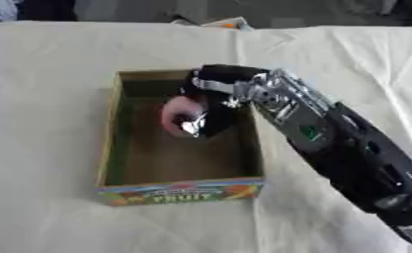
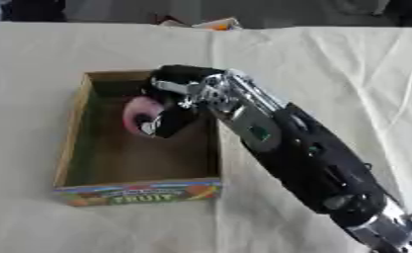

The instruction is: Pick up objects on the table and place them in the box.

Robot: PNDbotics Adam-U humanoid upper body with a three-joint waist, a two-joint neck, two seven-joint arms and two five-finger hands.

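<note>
An open cardboard box (image 1: 110,143) with a colourful fruit print on its front stands in the middle of the white-clothed table. My right arm reaches in from the lower right, and my right hand (image 1: 211,111) hangs inside the box near its far right wall. Its fingers are curled round a pink rounded object (image 1: 179,112), held above the box floor. My left hand shows in neither view.
The white cloth (image 1: 53,74) lies wrinkled around the box. A small orange and white item (image 1: 230,23) sits at the table's far edge. The brown box floor (image 1: 170,158) is bare in front of the hand.
</note>
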